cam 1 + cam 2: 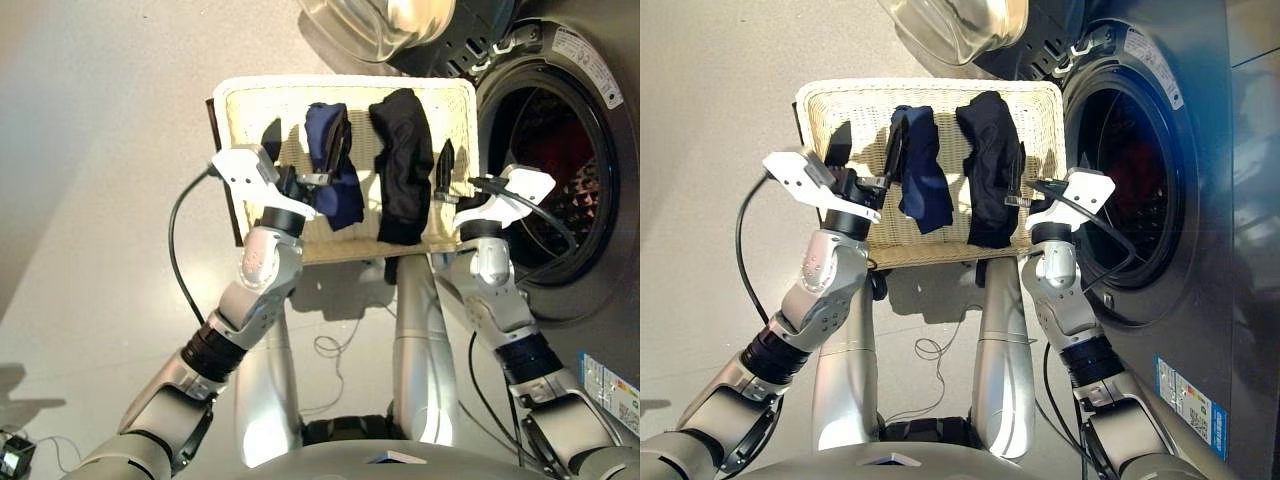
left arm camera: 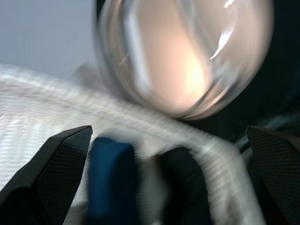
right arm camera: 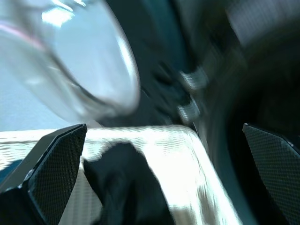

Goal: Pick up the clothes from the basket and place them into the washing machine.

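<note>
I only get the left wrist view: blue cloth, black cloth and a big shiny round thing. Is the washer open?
Observer: Yes. That shiny thing is the door, swung open. The drum on the robot's right is open, and something red shows inside.
Operator: Where's my other gripper?
Observer: The right gripper hovers open beside the black garment, at the side of the basket nearest the washer.
</note>
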{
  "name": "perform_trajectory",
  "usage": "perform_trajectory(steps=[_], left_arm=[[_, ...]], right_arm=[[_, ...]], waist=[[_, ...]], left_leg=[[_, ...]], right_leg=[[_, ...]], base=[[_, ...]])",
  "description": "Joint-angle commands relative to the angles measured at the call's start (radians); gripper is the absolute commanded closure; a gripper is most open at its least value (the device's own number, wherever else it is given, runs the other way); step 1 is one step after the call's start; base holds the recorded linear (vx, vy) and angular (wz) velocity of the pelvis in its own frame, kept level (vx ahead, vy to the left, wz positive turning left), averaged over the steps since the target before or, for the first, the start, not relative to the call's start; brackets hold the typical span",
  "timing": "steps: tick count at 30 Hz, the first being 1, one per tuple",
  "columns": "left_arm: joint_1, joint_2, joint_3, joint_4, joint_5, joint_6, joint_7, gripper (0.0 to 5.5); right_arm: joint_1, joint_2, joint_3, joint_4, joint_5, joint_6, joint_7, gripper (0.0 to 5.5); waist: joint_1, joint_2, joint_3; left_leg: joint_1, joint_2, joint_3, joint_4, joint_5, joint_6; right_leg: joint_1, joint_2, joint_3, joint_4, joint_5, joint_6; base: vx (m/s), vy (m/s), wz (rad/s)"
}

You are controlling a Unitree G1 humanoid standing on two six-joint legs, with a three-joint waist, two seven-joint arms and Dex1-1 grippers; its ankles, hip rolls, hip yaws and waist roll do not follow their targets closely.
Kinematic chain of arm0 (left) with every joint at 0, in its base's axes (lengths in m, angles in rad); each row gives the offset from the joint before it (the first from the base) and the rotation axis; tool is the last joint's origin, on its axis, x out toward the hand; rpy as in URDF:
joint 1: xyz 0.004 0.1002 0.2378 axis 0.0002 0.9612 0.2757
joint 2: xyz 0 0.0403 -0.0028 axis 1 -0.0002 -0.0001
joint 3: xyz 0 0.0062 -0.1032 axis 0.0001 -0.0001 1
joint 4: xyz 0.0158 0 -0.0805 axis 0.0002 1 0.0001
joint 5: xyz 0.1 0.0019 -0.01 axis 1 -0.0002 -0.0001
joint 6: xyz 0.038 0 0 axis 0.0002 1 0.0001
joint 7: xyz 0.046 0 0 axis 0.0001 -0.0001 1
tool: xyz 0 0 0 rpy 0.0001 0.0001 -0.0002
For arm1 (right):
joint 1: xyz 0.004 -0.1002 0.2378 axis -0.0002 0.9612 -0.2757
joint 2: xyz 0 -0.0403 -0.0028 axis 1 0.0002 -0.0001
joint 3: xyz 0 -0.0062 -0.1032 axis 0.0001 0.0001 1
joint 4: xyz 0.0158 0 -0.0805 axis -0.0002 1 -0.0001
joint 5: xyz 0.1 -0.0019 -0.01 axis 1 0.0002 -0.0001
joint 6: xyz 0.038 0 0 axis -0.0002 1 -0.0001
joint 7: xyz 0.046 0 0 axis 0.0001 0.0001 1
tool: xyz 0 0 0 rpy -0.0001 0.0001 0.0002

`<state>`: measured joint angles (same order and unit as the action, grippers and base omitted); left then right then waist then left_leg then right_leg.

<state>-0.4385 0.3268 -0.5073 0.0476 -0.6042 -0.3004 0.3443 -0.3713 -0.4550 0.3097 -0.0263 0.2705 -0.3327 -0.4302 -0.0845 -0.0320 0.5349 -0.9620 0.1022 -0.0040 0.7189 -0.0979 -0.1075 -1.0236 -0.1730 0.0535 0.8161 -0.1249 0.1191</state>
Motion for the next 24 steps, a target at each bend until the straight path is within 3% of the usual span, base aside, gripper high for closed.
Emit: perform_trajectory(steps=[1,11,20,21,24], left_arm=[[-0.028,0.000,-0.030,0.023,0.141,-0.011,0.040,0.00],[-0.216,-0.145,-0.121,0.433,0.268,0.066,0.166,0.00],[-0.356,-0.258,-0.122,0.693,0.268,0.105,0.219,0.00],[-0.352,-0.270,-0.122,0.718,0.266,0.110,0.219,0.00],[-0.382,-0.302,-0.114,0.800,0.246,0.119,0.224,0.00]], right_arm=[[-0.073,-0.036,-0.004,-0.127,-0.189,-0.003,-0.054,0.00],[-0.328,0.034,0.227,-0.138,-0.245,0.034,-0.064,0.00],[-0.496,0.105,0.342,-0.131,-0.226,0.043,-0.045,0.00],[-0.498,0.115,0.356,-0.133,-0.224,0.043,-0.041,0.00],[-0.539,0.139,0.382,-0.138,-0.218,0.045,-0.032,0.00]], waist=[[-0.002,-0.023,-0.015],[-0.015,-0.033,-0.015],[-0.026,-0.050,-0.015],[-0.027,-0.052,-0.015],[-0.033,-0.059,-0.015]], left_leg=[[0.054,-0.007,0.031,0.052,-0.078,0.035],[0.019,-0.006,0.035,0.069,-0.069,0.035],[-0.049,-0.002,0.035,0.100,-0.065,0.032],[-0.029,0.004,0.032,0.120,-0.102,0.029],[-0.051,0.008,0.032,0.134,-0.103,0.027]], right_leg=[[0.021,0.003,-0.002,0.013,-0.028,-0.016],[-0.017,0.013,0.006,0.024,-0.019,-0.018],[-0.082,0.026,0.011,0.049,-0.013,-0.020],[-0.064,0.028,0.011,0.070,-0.050,-0.016],[-0.084,0.034,0.014,0.078,-0.051,-0.016]], base=[[0.000,0.000,0.000],[0.000,0.000,0.000],[0.008,-0.001,-0.002],[0.078,-0.017,-0.035],[0.027,-0.005,-0.030]])
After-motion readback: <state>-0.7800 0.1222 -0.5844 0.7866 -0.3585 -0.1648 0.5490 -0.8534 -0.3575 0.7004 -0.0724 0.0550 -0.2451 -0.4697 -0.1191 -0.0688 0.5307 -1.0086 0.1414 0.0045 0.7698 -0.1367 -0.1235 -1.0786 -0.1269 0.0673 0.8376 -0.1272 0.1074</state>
